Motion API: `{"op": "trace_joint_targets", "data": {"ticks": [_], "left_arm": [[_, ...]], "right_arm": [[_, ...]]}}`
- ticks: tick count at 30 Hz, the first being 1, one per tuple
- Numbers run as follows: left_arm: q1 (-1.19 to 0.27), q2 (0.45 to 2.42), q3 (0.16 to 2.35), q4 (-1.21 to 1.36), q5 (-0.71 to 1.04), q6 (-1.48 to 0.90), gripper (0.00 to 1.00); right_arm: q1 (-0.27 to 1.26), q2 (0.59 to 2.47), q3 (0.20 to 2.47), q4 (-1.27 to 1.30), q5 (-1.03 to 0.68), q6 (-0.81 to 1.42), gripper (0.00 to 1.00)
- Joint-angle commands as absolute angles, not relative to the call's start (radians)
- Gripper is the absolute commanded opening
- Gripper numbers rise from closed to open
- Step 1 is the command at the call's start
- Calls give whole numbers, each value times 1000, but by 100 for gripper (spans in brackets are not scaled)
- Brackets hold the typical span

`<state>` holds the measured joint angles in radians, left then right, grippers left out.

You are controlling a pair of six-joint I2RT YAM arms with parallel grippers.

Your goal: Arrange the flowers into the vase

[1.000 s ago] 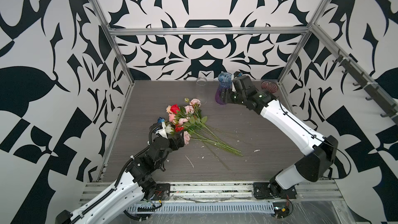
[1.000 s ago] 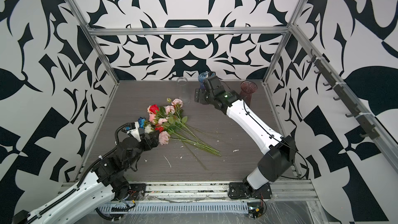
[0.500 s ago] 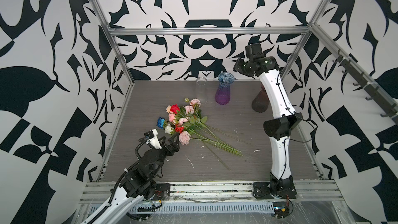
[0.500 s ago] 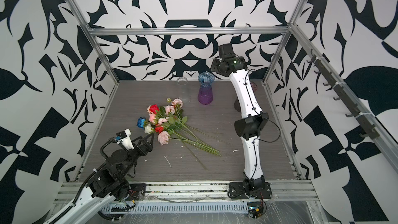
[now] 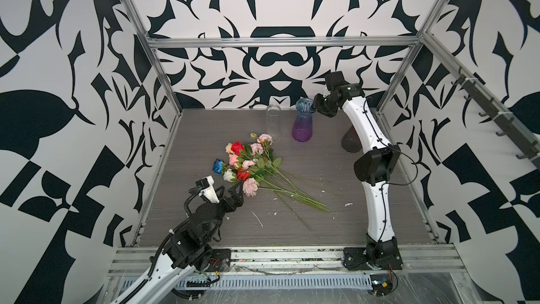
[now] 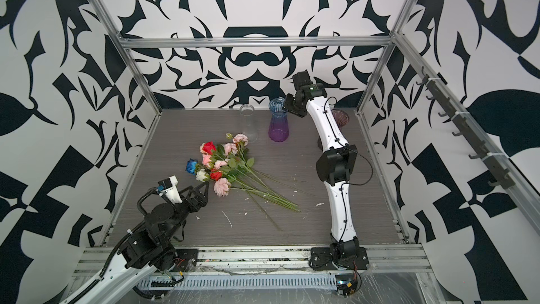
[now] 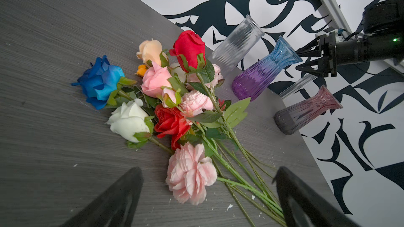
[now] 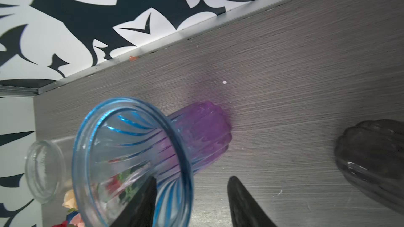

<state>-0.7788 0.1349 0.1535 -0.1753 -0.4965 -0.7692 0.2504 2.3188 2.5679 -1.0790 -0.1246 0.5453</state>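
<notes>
My right gripper stood astride vase rim, jaws apart, nothing pinched. Flowers lay before vase, blooms facing my left gripper, spread, empty.

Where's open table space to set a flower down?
Bare wood front right, between the stem tips and the right arm's base; also back left, between the left wall and the clear vase. Crowded: the back edge, where the right gripper straddles the blue-purple vase's rim near the dark vase.
</notes>
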Motion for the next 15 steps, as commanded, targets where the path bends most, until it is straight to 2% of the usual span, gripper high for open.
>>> {"op": "trace_joint_targets", "data": {"ticks": [1,4,11,15], "left_arm": [[-776,123,144,-167,-504,-777,99],[-776,114,144,-175,-505,-779,99],[-776,96,143,-195,-511,-789,99],[-776,93,143,-196,-511,-790,99]], "right_arm": [[253,2319,2609,-1072,-146,571,47],[253,2308,2598,-1068,-120,582,32],[238,2258,2557,-1054,-77,602,15],[216,2226,2530,-1045,-69,610,8]]}}
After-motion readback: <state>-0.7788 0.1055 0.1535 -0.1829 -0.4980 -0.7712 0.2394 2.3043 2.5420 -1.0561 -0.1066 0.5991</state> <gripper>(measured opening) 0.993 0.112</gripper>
